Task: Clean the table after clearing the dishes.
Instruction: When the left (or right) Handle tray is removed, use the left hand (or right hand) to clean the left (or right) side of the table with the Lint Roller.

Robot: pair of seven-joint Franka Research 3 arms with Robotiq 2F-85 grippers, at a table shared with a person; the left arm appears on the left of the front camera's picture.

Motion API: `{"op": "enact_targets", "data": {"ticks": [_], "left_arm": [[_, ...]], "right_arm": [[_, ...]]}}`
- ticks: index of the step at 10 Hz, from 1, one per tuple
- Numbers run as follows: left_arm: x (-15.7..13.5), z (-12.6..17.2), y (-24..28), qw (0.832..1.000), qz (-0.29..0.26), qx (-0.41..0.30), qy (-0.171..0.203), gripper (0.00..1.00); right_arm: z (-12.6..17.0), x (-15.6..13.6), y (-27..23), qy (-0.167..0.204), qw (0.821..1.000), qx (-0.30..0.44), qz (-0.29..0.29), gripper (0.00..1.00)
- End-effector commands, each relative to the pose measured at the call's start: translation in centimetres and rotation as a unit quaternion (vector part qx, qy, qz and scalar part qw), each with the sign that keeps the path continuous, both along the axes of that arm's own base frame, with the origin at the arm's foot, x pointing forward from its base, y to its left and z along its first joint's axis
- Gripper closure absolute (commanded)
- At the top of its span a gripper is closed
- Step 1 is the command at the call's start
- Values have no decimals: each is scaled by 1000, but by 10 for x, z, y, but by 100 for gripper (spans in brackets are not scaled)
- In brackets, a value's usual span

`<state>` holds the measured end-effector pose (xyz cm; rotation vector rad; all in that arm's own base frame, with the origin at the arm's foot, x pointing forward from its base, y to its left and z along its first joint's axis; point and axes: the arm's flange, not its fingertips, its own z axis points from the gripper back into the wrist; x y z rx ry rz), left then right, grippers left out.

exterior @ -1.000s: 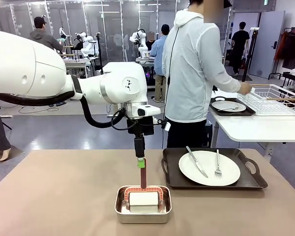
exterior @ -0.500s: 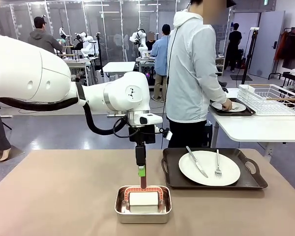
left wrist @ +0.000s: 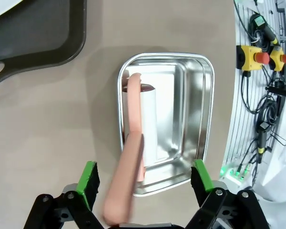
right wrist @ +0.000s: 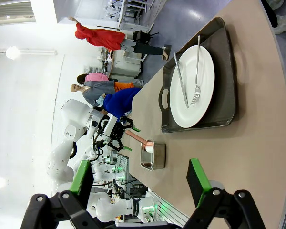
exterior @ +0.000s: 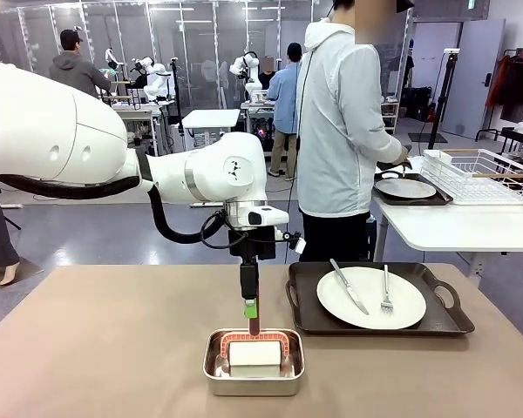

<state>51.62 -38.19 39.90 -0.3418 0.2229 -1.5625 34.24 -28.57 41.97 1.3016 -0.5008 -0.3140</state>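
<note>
Left claw [left wrist: 144,180]: spread wide around handle [left wrist: 128,157], over pan [left wrist: 200,95].
Right claw [right wrist: 139,181]: spread wide, nothing held.
Plate [exterior: 370,298]: set on tray [exterior: 305,318], on tabletop [exterior: 113,348].

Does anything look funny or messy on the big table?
Nothing is spilled or broken. The one funny thing is a pink handle sticking up out of the small steel pan, between the open fingers of the left pincer. The plate sits neatly on its tray.
</note>
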Motion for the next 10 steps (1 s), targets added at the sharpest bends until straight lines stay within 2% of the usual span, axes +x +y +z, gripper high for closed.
{"op": "enact_targets", "data": {"ticks": [1, 2, 3, 5, 6, 7, 10], "left_arm": [[-6, -6, -4, 1000, 8, -8, -8, 41], [-5, -5, -5, 1000, 11, -11, -9, 68], [-6, -4, -6, 1000, 8, -11, -11, 100], [-6, -2, -7, 1000, 8, -9, -10, 100], [-6, 0, -7, 1000, 9, -8, -11, 94], [-7, 1, -8, 1000, 7, -4, -10, 100], [-7, 5, -10, 1000, 21, 12, -4, 100]], "right_arm": [[4, -2, 1, -2, 1000, 3, -1, 0], [4, -2, 1, -2, 1000, 3, -1, 0], [4, -2, 1, -2, 1000, 3, -1, 0], [4, -2, 1, -2, 1000, 3, -1, 0], [4, -2, 1, -2, 1000, 3, -1, 0], [4, -2, 1, -2, 1000, 3, -1, 0], [4, -2, 1, -2, 1000, 3, -1, 0]]}}
